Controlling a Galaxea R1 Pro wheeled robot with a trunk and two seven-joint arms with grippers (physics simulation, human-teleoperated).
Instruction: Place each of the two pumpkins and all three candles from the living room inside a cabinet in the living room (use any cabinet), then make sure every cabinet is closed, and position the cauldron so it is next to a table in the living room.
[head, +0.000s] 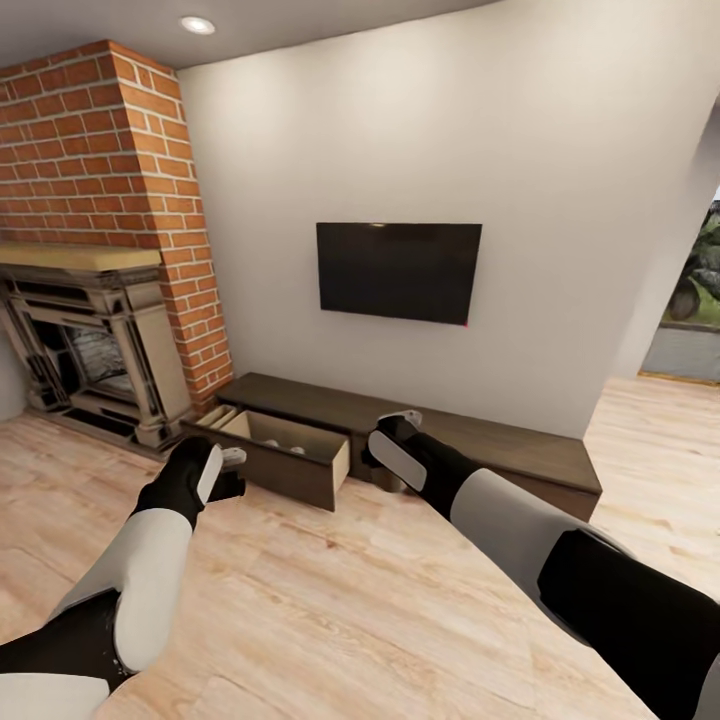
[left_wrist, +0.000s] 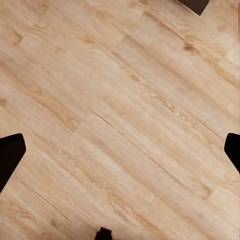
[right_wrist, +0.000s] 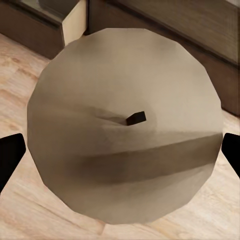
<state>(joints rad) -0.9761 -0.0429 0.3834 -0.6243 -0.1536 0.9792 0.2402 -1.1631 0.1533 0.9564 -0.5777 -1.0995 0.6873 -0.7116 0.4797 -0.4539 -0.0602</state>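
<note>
Gripping candle (right_wrist: 125, 125), seemingly, beside cabinet (head: 420, 425)

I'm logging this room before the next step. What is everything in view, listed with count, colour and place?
Candle: one, grey-beige with a dark wick, between the right hand's fingers.
Cabinet: one, dark brown, long and low against the white wall.
Drawer: one, open, pale beige inside, at the cabinet's left end; small pale items lie in it, too small to name.
Television: one, black, on the wall above the cabinet.
Fireplace: one, ornate beige, under a red brick chimney, left of the cabinet.
Floor: light wood planks.
Ceiling light: one, round, white.
Left hand: black and white, over the floor, holding nothing.
Right hand: black and white, before the cabinet.
</note>
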